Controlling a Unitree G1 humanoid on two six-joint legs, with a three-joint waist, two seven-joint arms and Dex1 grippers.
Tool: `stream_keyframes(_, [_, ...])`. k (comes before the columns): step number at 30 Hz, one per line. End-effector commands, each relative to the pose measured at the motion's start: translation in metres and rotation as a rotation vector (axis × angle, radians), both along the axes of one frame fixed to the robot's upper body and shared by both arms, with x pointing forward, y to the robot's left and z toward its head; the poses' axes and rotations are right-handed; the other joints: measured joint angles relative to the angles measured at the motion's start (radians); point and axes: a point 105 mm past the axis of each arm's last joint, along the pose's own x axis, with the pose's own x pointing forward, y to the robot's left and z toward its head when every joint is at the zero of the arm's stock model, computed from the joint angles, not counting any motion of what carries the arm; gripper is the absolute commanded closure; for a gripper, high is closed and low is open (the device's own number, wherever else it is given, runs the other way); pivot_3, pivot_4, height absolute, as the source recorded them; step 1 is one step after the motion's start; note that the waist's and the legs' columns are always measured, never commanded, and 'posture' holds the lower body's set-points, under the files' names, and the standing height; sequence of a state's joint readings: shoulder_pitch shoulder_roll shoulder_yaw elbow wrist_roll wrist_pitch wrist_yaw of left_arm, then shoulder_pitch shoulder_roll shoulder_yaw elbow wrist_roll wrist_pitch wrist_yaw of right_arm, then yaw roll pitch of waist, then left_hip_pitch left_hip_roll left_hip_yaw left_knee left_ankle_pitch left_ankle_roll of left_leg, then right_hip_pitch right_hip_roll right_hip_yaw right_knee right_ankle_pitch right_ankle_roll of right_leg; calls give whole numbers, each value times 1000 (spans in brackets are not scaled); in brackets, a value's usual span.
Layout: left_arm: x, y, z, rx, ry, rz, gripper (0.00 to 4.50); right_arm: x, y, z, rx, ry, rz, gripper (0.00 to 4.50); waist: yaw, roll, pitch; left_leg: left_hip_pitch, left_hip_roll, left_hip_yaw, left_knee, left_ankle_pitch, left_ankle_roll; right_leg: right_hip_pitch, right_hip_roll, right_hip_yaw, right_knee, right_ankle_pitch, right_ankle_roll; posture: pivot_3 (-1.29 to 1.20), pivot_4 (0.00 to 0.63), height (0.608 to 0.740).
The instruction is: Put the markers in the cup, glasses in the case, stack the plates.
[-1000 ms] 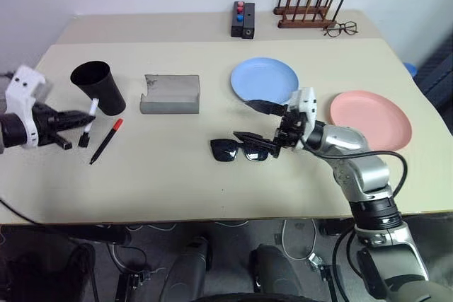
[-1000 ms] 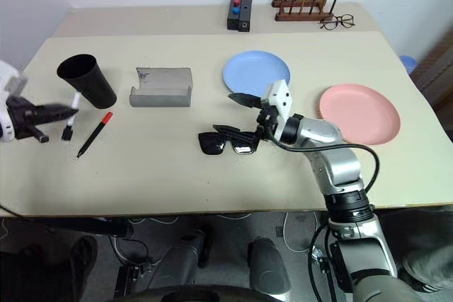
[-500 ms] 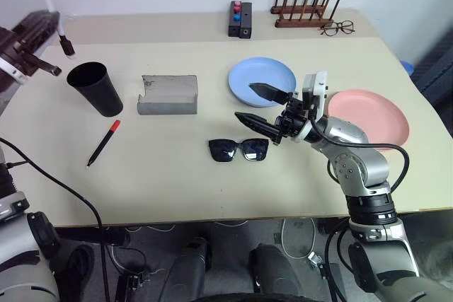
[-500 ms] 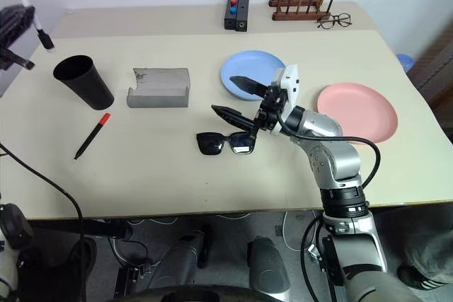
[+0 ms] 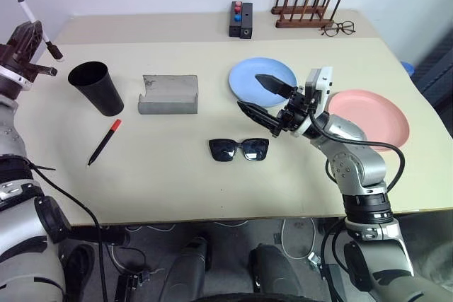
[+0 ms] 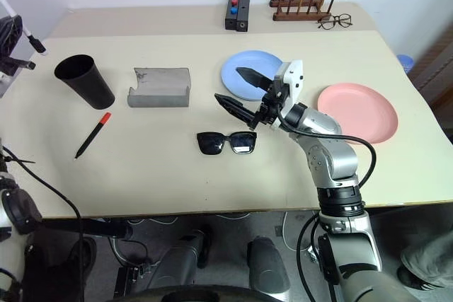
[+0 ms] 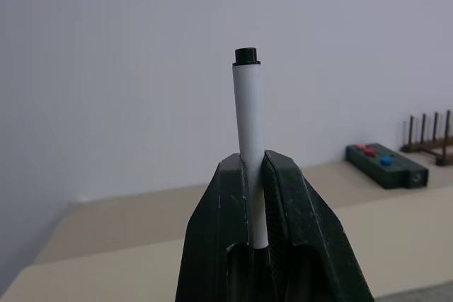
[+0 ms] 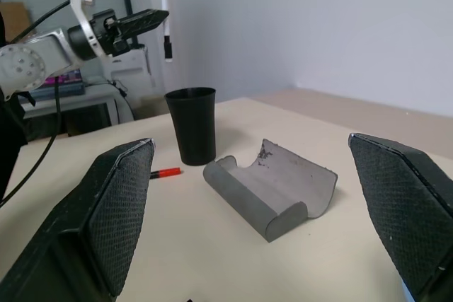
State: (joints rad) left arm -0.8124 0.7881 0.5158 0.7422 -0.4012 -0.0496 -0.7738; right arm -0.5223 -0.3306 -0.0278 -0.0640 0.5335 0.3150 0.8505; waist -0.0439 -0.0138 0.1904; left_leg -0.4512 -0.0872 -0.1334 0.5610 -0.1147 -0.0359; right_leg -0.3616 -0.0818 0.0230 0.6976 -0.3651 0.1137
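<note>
My left gripper [image 5: 32, 42] is shut on a white marker [image 7: 248, 125] with black ends, raised above the table's far left, left of the black cup [image 5: 95, 88]. A black marker with a red cap [image 5: 104, 142] lies on the table in front of the cup. The grey case [image 5: 168, 94] lies open to the right of the cup. Black sunglasses [image 5: 239, 149] rest mid-table. My right gripper [image 5: 249, 92] hangs open just above and behind them, with nothing between its fingers. The blue plate [image 5: 244, 72] and the pink plate [image 5: 371, 114] lie apart on the right.
At the table's back stand a black box with red and blue buttons [image 5: 242, 19] and a wooden peg rack [image 5: 304, 12]. Thin-framed clear eyeglasses [image 5: 341, 29] lie beside the rack. The right wrist view shows the cup [image 8: 192, 124] and the case [image 8: 272, 185].
My left gripper has lifted the white marker from low above the table beside the cup to well above it, tilting upward. The right gripper rose slightly off the sunglasses, still open.
</note>
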Motion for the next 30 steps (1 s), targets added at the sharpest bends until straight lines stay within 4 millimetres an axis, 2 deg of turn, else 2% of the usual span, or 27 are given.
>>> stream_keyframes(1, [3,-5,3,17,-36,-19,4463,-5,1,10,4,-53,6,0,0,0,0,0,0,0,0,0,0,0,0,0,0,0,0,0,150,737])
stream_keyframes(12, [16,-9,-38,-9,34,-7,4463,-6,0,7,-32,-59,-2,0,-1,0,0,0,0,0,0,0,0,0,0,0,1,0,0,0,150,737])
stream_keyframes(18, [18,-9,-45,2,43,31,4463,-5,1,5,-42,-62,-5,0,-1,0,0,0,0,0,0,0,0,0,0,0,1,0,0,0,150,737])
stream_keyframes(21, [19,-10,-47,-2,49,27,3340,-4,2,5,-49,-65,-7,0,-1,0,0,0,0,0,0,0,0,0,0,0,1,0,0,0,150,737])
stream_keyframes(27, [17,-12,-47,-6,46,-2,314,-4,2,4,-57,-69,-8,0,-1,0,0,0,0,0,0,0,0,0,0,0,1,0,0,0,150,737])
stream_keyframes(28, [18,-13,-47,-5,44,-2,36,-4,2,4,-58,-69,-8,0,-1,0,0,0,0,0,0,0,0,0,0,0,1,0,0,0,150,737])
stream_keyframes(30, [18,-15,-41,10,35,-1,36,-4,2,3,-61,-69,-9,0,-1,0,0,0,0,0,0,0,0,0,0,0,1,0,0,0,150,737])
